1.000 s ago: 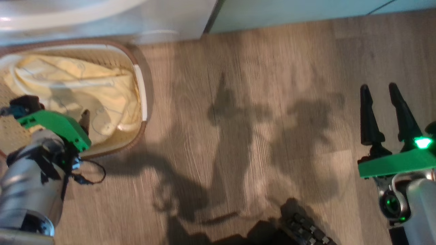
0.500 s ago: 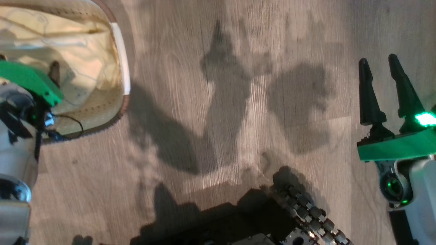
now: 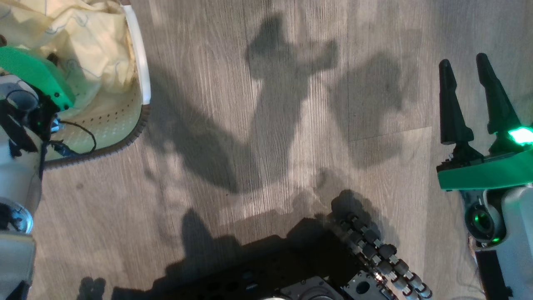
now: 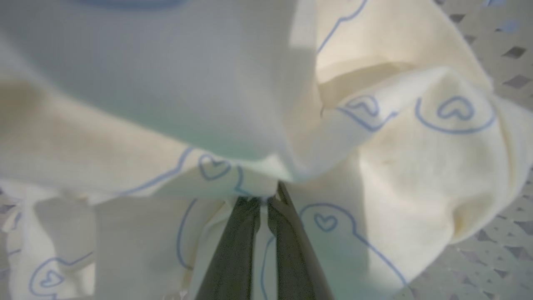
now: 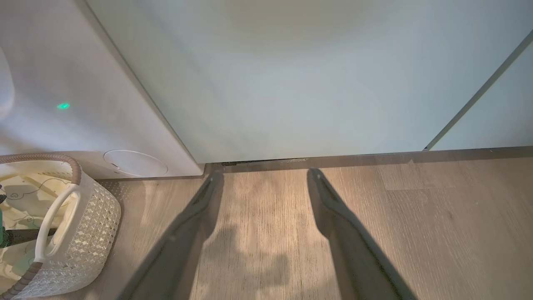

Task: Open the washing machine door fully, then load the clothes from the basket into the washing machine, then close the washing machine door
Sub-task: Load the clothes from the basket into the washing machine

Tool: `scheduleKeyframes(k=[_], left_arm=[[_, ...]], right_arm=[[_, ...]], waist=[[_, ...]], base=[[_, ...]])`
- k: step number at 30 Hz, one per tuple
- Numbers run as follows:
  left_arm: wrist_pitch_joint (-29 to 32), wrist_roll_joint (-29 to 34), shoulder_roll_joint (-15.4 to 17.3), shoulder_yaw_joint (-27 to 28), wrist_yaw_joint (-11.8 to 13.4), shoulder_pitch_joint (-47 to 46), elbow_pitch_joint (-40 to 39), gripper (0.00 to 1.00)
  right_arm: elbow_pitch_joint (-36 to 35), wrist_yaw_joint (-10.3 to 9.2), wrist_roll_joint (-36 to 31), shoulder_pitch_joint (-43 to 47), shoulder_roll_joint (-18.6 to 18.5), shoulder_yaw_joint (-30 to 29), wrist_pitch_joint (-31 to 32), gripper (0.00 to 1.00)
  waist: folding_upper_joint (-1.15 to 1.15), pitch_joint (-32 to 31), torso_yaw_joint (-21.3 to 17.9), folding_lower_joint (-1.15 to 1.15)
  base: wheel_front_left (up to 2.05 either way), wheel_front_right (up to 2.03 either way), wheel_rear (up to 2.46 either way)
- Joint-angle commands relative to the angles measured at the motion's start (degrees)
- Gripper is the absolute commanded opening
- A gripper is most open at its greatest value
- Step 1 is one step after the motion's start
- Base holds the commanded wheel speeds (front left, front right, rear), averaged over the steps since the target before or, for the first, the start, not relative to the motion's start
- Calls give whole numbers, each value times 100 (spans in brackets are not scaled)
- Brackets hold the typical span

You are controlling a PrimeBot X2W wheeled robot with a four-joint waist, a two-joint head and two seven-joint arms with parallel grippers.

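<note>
Closed now where they stood apart a second ago, the two dark fingers of the left hand (image 4: pixel 263 201) pinch a fold of the pale yellow soft clothes (image 4: pixel 416 166). The head camera has also tipped down, so the small cream perforated plastic basket (image 3: pixel 120 125) now sits in the upper left corner of its view, and the white machine front has slid off the top

Head view: the basket's brown rim and white side handle (image 3: pixel 139 71) run up the picture. The picture edge cuts off the rest, so its long axis cannot be judged. The clothes lie bunched inside, against the handle side. The left arm's green wrist plate (image 3: pixel 33 73) reaches over the near rim into the basket. Well apart at the right, the right hand (image 3: pixel 462 62) hangs with its fingers spread, pointing up the view over the grey-brown wooden floor (image 3: pixel 270 125). The robot's dark base (image 3: pixel 270 271) lies at bottom middle

Left wrist view: the fingers rise pressed together with cloth caught at their tips. Fabric with blue outlined hearts drapes all round, and the basket's perforated bottom shows at the right

Right wrist view: the right hand's own fingers stand apart, pointing at the foot of the flat pale green cabinet doors (image 5: pixel 291 75). The big white front-loading washing machine (image 5: pixel 62 83) stands to their left. The basket stands upright on the floor just before the machine's lower corner, mouth up, with the clothes inside
</note>
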Motion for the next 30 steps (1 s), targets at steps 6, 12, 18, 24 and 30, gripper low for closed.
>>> scheduleKeyframes(k=[6,12,18,24,30], left_arm=[[-400,-164,10,-44,-37,417,-189,0],[-700,-472,-176,-284,-39,955,-638,0],[-1186,-823,-216,-647,-40,1634,-1073,0],[-1548,-1060,-154,-890,-40,2188,-1469,0],[-1613,-1024,32,-382,-40,2715,-2248,0]], right_arm=[[-73,25,-31,154,-50,-13,-54,100],[15,25,-46,284,-99,-35,-54,100],[138,25,-44,526,-154,-62,-54,100],[221,25,-47,840,-215,-102,-54,100],[274,25,-61,1171,-301,-152,-54,100]], waist=[[0,-410,109,0],[0,-939,267,0],[0,-1741,456,0],[0,-2551,647,0],[0,-3293,898,0]], base=[[0,0,0],[0,0,0],[0,0,0],[0,0,0],[0,0,0]])
